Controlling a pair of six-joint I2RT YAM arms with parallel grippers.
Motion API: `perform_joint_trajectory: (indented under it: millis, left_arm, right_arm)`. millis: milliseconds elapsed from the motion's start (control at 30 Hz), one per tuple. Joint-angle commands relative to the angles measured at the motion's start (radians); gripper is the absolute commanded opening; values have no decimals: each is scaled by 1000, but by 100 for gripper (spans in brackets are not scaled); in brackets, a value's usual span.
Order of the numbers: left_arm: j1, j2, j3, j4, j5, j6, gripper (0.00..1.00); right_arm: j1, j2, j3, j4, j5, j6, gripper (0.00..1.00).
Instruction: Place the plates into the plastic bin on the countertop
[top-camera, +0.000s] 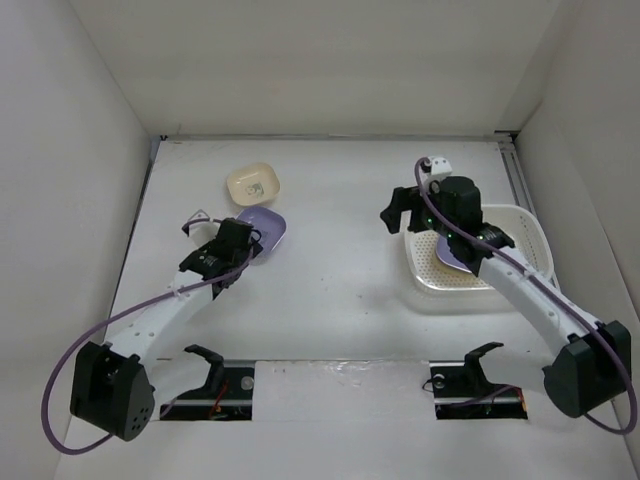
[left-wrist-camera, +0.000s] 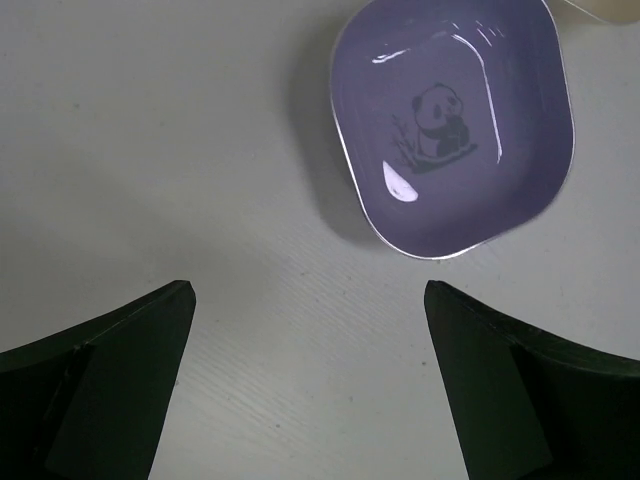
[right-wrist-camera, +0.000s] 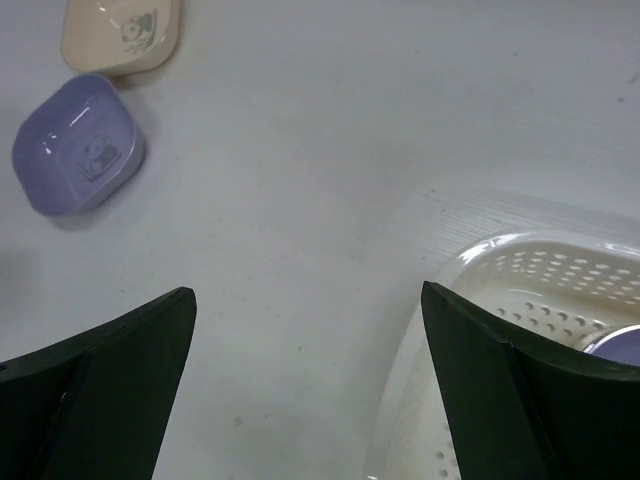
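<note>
1. The left end effector (left-wrist-camera: 308, 295) hovers open and empty over the table (top-camera: 340, 260). The purple plate (left-wrist-camera: 455, 120) lies just ahead to its right, with the cream plate (top-camera: 252, 183) beyond it.
2. Best to shift right, straddle the plate's near rim, then close.
3. The left arm stretches forward, wrist pitched down.
4. The right end effector (right-wrist-camera: 308, 295), open and empty, hangs over the left edge of the bin (top-camera: 525, 225), which holds a second purple plate (right-wrist-camera: 620, 345).

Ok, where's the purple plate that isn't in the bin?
In the top view the purple rounded-square plastic plate lies left of centre on the white countertop, just nearer than the cream plastic plate, with the open left hand close by.
</note>
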Motion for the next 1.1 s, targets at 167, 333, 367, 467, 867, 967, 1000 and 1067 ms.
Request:
perform_joint_trajectory:
  millis: [167, 333, 367, 467, 867, 967, 1000, 1067]
  left_arm:
    - [153, 125, -35, 271, 54, -40, 100]
    - [153, 307, 16, 301, 42, -63, 91]
    - [153, 356, 27, 301, 42, -74, 87]
    - [153, 413, 27, 326, 57, -103, 65]
    - [-115, 216, 34, 246, 69, -5, 0]
    - [-282, 168, 120, 182, -65, 35, 0]
    - [-310, 159, 140, 181, -87, 55, 0]
    - [-338, 130, 189, 166, -87, 96, 0]
  right_arm:
    - [159, 166, 101, 106, 28, -35, 100]
    - [216, 175, 101, 115, 38, -35, 99]
    - [216, 175, 101, 115, 38, -35, 99]
    - [216, 151, 92, 115, 47, -44, 99]
    - [205, 172, 102, 126, -30, -110, 99]
    - [231, 250, 144, 126, -30, -121, 98]
    - [242, 266, 144, 126, -30, -121, 98]
    - [242, 295, 165, 126, -30, -107, 96]
